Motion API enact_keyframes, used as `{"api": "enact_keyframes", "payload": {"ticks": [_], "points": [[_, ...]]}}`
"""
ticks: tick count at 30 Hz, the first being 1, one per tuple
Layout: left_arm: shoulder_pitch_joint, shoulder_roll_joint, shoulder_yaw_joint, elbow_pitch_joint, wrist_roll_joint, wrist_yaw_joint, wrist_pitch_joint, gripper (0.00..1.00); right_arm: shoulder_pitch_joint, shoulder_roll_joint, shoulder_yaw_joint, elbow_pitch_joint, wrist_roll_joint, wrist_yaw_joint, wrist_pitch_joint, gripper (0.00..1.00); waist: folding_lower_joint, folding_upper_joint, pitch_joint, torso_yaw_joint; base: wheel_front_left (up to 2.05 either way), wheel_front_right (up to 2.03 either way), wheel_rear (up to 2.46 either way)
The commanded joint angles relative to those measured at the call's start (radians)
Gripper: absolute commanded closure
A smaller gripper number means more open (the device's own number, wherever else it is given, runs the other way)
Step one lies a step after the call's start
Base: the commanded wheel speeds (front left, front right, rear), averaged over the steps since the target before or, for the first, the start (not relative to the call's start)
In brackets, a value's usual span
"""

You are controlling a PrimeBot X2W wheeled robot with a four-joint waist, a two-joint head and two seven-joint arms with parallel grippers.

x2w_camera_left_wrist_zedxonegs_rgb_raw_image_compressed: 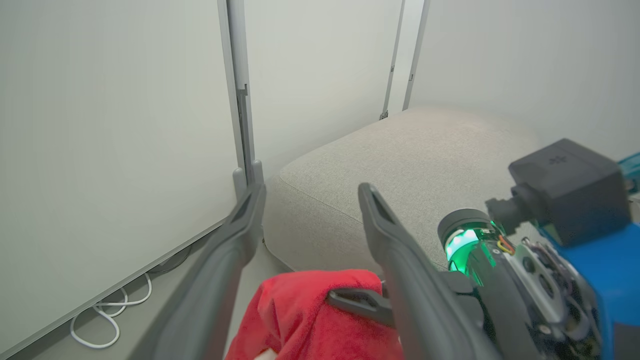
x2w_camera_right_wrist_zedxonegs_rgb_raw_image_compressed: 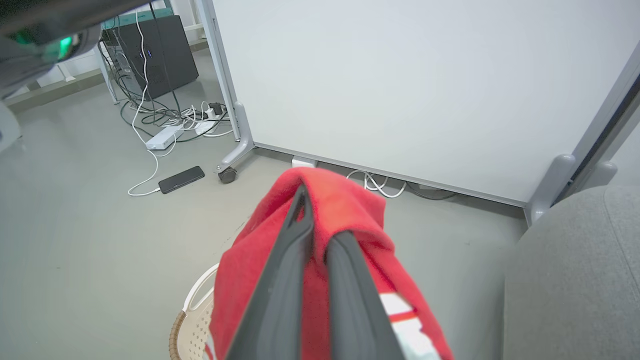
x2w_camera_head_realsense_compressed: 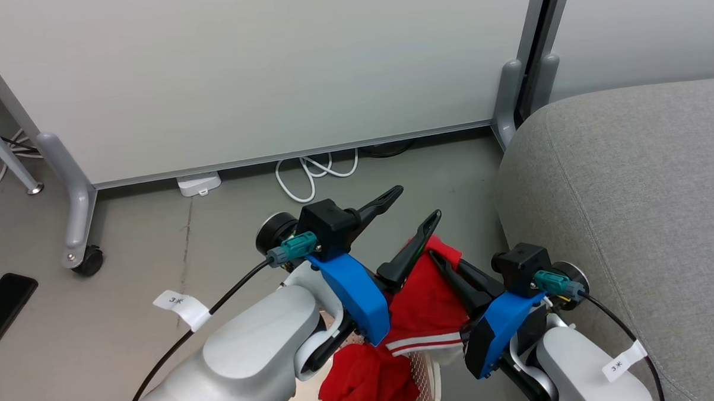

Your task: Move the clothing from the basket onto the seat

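Note:
One piece of red clothing point(x2w_camera_head_realsense_compressed: 423, 308) with white stripes hangs above the basket point(x2w_camera_head_realsense_compressed: 427, 379), and my right gripper point(x2w_camera_head_realsense_compressed: 439, 258) is shut on its upper fold. In the right wrist view the two fingers point(x2w_camera_right_wrist_zedxonegs_rgb_raw_image_compressed: 295, 260) pinch the red fabric point(x2w_camera_right_wrist_zedxonegs_rgb_raw_image_compressed: 345, 205) over the basket rim point(x2w_camera_right_wrist_zedxonegs_rgb_raw_image_compressed: 186, 320). My left gripper point(x2w_camera_head_realsense_compressed: 417, 202) stands open just left of the lifted garment, with nothing between its fingers point(x2w_camera_left_wrist_zedxonegs_rgb_raw_image_compressed: 235, 235). A second red garment point(x2w_camera_head_realsense_compressed: 366, 381) lies in the basket below. The grey seat point(x2w_camera_head_realsense_compressed: 630, 203) is to the right, and it lies beyond the red cloth point(x2w_camera_left_wrist_zedxonegs_rgb_raw_image_compressed: 300, 310) in the left wrist view.
A white partition on castors point(x2w_camera_head_realsense_compressed: 89, 260) stands behind, with white cables point(x2w_camera_head_realsense_compressed: 308, 172) on the floor at its foot. A black phone point(x2w_camera_head_realsense_compressed: 4, 308) lies on the floor at the left. More cables and a dark box point(x2w_camera_right_wrist_zedxonegs_rgb_raw_image_compressed: 155, 55) sit further left.

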Motion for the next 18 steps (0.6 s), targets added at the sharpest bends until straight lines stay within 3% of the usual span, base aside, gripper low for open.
{"api": "enact_keyframes", "payload": {"ticks": [1,9,18], "points": [[0.011,0.005,0.009,0.000,0.009,0.006,-0.005,0.00,-0.008,0.001,-0.004,-0.005,-0.007,0.000,-0.006,1.00,-0.0001,0.0000,0.000,0.000,0.00,0.00,0.00],[0.123,0.040,0.155,-0.072,0.093,0.048,-0.006,0.00,0.000,0.002,-0.028,-0.021,-0.025,0.000,-0.008,1.00,-0.0001,0.0000,0.004,-0.002,0.00,0.00,0.00],[0.327,0.076,0.397,-0.199,0.305,0.104,-0.006,0.00,0.008,-0.010,-0.043,-0.098,-0.050,0.000,0.015,1.00,-0.0001,0.0000,0.018,-0.026,0.00,0.00,0.00]]}}
